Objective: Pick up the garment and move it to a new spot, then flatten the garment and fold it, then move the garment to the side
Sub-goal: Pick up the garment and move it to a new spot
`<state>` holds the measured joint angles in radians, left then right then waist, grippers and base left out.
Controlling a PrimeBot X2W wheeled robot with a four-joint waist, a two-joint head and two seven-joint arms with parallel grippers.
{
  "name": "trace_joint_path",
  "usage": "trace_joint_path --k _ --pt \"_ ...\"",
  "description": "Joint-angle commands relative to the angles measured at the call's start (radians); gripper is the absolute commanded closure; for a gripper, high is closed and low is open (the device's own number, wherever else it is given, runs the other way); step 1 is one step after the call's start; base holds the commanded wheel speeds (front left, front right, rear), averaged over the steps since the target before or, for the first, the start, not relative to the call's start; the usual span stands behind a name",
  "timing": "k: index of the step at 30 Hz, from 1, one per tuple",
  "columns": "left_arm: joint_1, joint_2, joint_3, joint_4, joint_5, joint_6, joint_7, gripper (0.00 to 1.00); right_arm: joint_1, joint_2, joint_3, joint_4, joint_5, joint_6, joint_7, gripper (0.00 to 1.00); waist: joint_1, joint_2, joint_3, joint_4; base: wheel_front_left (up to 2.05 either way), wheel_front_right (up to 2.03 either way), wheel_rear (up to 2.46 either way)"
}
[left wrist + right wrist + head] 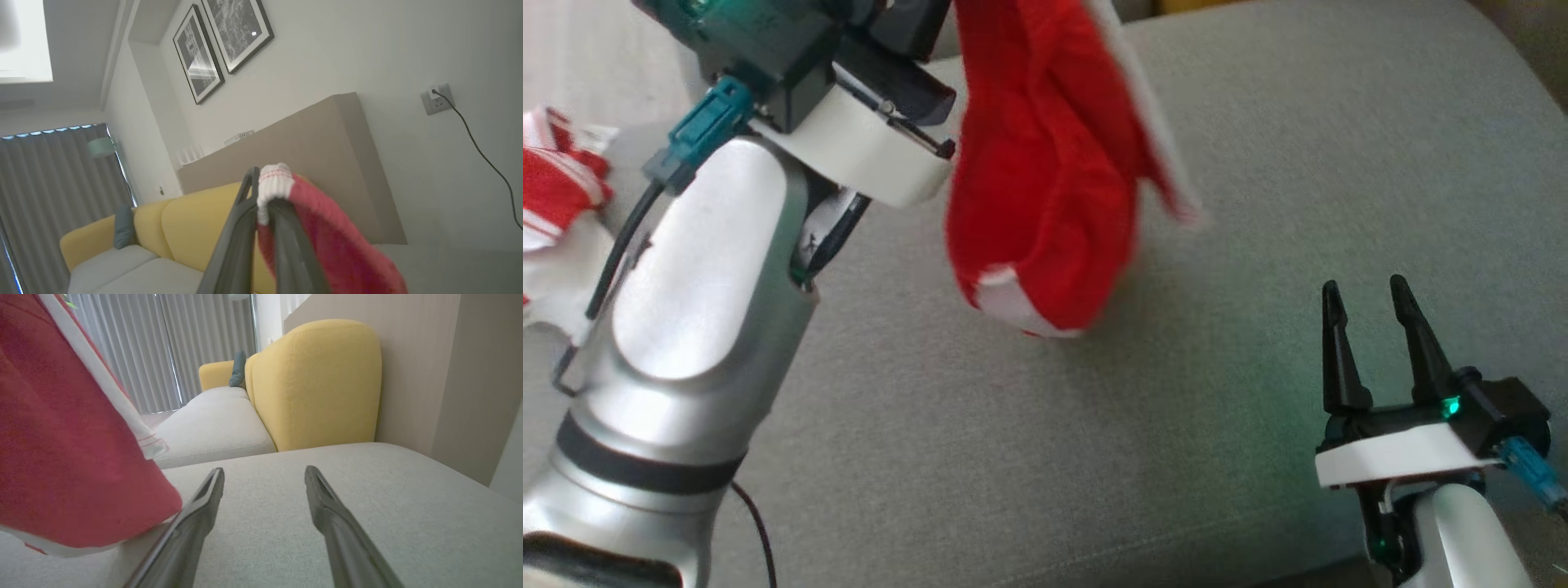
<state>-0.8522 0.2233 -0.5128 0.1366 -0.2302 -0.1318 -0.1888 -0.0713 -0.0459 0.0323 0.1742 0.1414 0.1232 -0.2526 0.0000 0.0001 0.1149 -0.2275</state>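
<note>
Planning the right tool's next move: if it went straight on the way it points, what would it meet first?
The right tool would probably graze the grey cushion first, else the yellow backrest beyond; depth is unclear. The red garment hangs left of that line.

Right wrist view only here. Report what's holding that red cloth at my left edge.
Observer: The left gripper is shut on the red garment, pinching its white-trimmed edge.
Operator: Check for other laundry nearby.
Observer: A second red-and-white striped cloth lies at the head view's left edge, past the left arm.
Operator: Give me my gripper's clearance from the garment.
Observer: From the head view, the right gripper sits at lower right, open, with bare grey cushion between it and the hanging garment.
</note>
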Motion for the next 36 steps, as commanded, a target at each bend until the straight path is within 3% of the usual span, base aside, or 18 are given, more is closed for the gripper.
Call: trace_joint_path --k 1,13,21,28,30,31,32,36 --pt "-0.017 0.031 0.033 -0.002 -0.013 0.003 -0.006 1.00 -0.039 -0.004 0.021 -0.035 0.005 0.008 -0.009 0.00 0.0000 -0.0001 0.027 -0.023 0.00 0.00 0.00" --pt "0.286 0.034 0.063 0.258 -0.098 0.031 -0.069 1.00 -0.037 -0.004 -0.001 -0.043 0.014 0.008 -0.009 0.00 0.0000 -0.0001 0.066 -0.010 0.00 0.00 0.00" --pt "0.464 -0.002 0.144 0.286 -0.116 0.069 -0.073 1.00 -0.033 -0.004 0.011 -0.030 0.005 0.008 -0.009 0.00 0.0000 -0.0001 0.054 0.018 0.00 0.00 0.00" --pt "0.557 -0.033 0.208 0.314 -0.102 0.072 -0.073 1.00 -0.030 -0.004 0.022 -0.023 0.001 0.008 -0.009 0.00 0.0000 -0.0001 0.044 0.028 0.00 0.00 0.00" --pt "0.572 -0.043 0.227 0.317 -0.096 0.073 -0.073 0.54 -0.027 -0.004 0.024 -0.021 0.000 0.008 -0.009 0.00 0.0000 -0.0001 0.042 0.030 0.00 0.00 0.00" --pt "0.578 -0.049 0.237 0.315 -0.092 0.074 -0.073 0.13 -0.026 -0.004 0.025 -0.020 0.000 0.008 -0.009 0.00 0.0000 -0.0001 0.041 0.031 0.00 0.00 0.00" --pt "0.583 -0.055 0.248 0.311 -0.088 0.074 -0.073 0.00 -0.025 -0.004 0.025 -0.019 -0.001 0.008 -0.009 0.00 0.0000 -0.0001 0.039 0.032 0.00 0.00 0.00" --pt "0.606 -0.078 0.286 0.284 -0.072 0.068 -0.073 0.00 -0.020 -0.004 0.024 -0.015 -0.006 0.008 -0.009 0.00 0.0000 -0.0001 0.026 0.041 0.00 0.00 0.00"
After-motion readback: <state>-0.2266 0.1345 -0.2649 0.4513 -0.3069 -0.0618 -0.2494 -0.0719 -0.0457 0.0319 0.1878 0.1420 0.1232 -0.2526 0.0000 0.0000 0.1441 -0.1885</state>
